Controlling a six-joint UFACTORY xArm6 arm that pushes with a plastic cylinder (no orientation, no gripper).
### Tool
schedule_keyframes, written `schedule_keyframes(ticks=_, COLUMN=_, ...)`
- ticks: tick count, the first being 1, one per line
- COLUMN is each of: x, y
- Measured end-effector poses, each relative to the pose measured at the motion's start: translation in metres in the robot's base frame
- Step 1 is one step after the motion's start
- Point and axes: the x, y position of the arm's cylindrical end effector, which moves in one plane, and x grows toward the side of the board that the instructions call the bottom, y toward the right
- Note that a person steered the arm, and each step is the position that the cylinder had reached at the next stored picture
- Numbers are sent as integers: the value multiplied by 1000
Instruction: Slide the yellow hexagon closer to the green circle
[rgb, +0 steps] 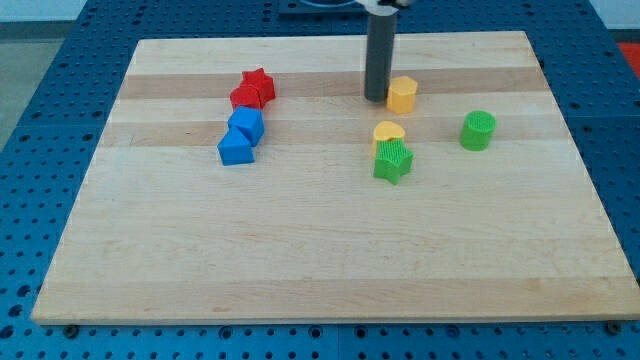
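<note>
The yellow hexagon (402, 94) sits in the upper middle of the wooden board. My tip (376, 98) stands right against its left side, touching or nearly so. The green circle (478, 130) lies to the lower right of the hexagon, a short gap away. A yellow heart-shaped block (389, 132) lies below the hexagon, with a green star (393, 161) touching its lower edge.
A red star (259, 84) and a red round block (244, 98) sit at the upper left. A blue block (246, 125) and a blue cube (236, 148) lie just below them. The board (320, 250) rests on a blue perforated table.
</note>
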Motion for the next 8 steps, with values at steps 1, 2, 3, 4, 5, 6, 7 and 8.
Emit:
schedule_keyframes(ticks=1, x=1, y=29)
schedule_keyframes(ticks=2, x=3, y=54)
schedule_keyframes(ticks=3, x=3, y=73)
schedule_keyframes(ticks=4, x=3, y=88)
schedule_keyframes(ticks=5, x=1, y=101)
schedule_keyframes(ticks=6, x=-6, y=102)
schedule_keyframes(ticks=7, x=-7, y=109)
schedule_keyframes(ticks=8, x=-7, y=122)
